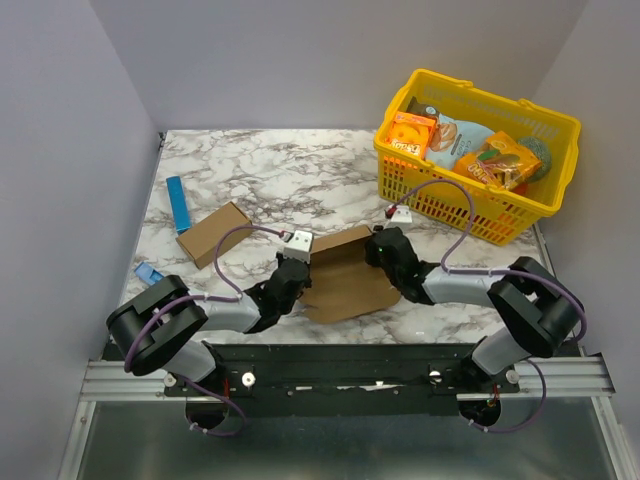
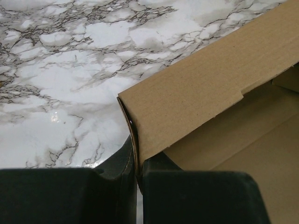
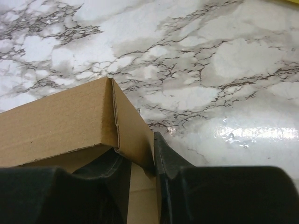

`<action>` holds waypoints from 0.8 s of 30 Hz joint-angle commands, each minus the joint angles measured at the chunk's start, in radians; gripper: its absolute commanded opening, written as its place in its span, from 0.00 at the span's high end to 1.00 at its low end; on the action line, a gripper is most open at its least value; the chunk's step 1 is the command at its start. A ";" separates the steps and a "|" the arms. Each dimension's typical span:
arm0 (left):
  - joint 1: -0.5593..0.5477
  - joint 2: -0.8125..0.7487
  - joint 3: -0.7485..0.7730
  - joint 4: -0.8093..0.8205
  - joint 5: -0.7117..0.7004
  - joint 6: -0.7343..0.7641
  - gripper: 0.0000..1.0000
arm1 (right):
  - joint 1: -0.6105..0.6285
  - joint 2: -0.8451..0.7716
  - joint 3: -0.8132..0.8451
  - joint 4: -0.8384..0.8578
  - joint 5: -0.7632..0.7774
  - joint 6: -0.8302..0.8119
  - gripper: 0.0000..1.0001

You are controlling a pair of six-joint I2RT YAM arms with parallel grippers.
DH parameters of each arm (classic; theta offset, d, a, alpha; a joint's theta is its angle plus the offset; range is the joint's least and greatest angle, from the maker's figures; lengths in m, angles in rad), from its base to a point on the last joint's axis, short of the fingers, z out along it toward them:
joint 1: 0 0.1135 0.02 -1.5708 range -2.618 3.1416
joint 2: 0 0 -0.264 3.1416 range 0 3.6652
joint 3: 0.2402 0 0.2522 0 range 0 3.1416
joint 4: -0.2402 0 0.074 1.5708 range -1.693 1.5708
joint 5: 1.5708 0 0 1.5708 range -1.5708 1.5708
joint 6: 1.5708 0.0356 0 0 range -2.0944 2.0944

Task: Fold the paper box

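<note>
Raising the end walls of the plain brown corrugated-cardboard paper box [image 1: 345, 282], half formed and lying on the white marble-patterned desk [image 1: 290, 170], close in front of the two arm bases and between the arms. Pinched at its left end wall by the black two-fingered left tool [image 2: 137, 161], with one finger inside and one outside, pressed together hard on the cardboard. Taken at the right-hand corner by the black right tool [image 3: 145, 161], apparently nipping the right wall, with the outer finger flat against the outside face and the inner one tucked under the folded flap.

Judged as mid-fold, with nothing locked yet. To do it well:

- Hold both grips low, near the crease, so as to turn each wall on its score line rather than buckle it.
- Move both tools together and evenly, to stop the base sliding or twisting on the glossy desk.
- Press down lightly while tilting the walls upright.
- Check the alignment of the flap edges before pushing anything home.
- Avoid squeezing harder, for fear of denting the board.
</note>
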 commanded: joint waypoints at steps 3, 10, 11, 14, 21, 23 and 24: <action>-0.026 0.005 0.044 -0.008 -0.032 -0.013 1.00 | -0.022 0.052 0.053 -0.182 0.317 0.061 0.77; -0.042 0.006 0.075 -0.062 -0.095 -0.025 1.00 | -0.014 0.089 0.122 -0.361 0.455 0.130 0.90; -0.045 0.005 0.080 -0.080 -0.103 -0.028 1.00 | -0.014 0.096 0.132 -0.389 0.484 0.161 0.92; -0.049 -0.012 0.086 -0.115 -0.127 -0.051 1.00 | -0.017 0.115 0.160 -0.486 0.519 0.233 0.98; -0.059 -0.037 0.084 -0.157 -0.136 -0.082 1.00 | -0.016 0.135 0.205 -0.596 0.564 0.316 1.00; -0.063 -0.040 0.083 -0.154 -0.133 -0.074 1.00 | -0.016 0.135 0.205 -0.603 0.564 0.322 1.00; -0.065 -0.044 0.081 -0.151 -0.123 -0.067 1.00 | -0.016 0.135 0.205 -0.603 0.558 0.323 0.99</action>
